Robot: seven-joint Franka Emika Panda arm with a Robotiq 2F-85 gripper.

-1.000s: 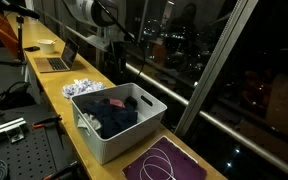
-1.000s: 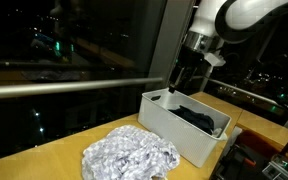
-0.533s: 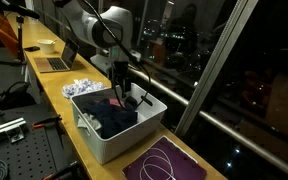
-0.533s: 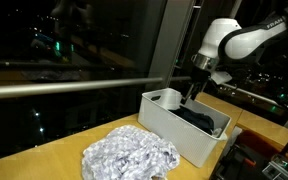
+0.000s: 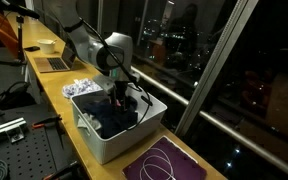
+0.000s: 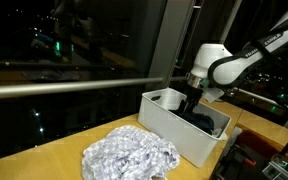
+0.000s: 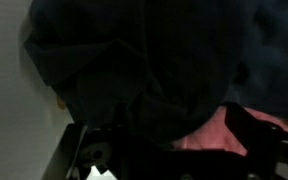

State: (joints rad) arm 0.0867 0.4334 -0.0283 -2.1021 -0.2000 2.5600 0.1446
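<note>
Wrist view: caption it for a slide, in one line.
Open gripper low over dark clothing in the white bin, a pink patch showing at lower right.

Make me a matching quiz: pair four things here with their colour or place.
Things: 1 bin; 2 crumpled cloth; 3 mat; 4 gripper.
Descriptions: a purple, white cord on it; b white, holding dark clothes; c open, down inside the bin; d silvery, on the table beside the bin.
Pairs: 1-b, 2-d, 3-a, 4-c.
</note>
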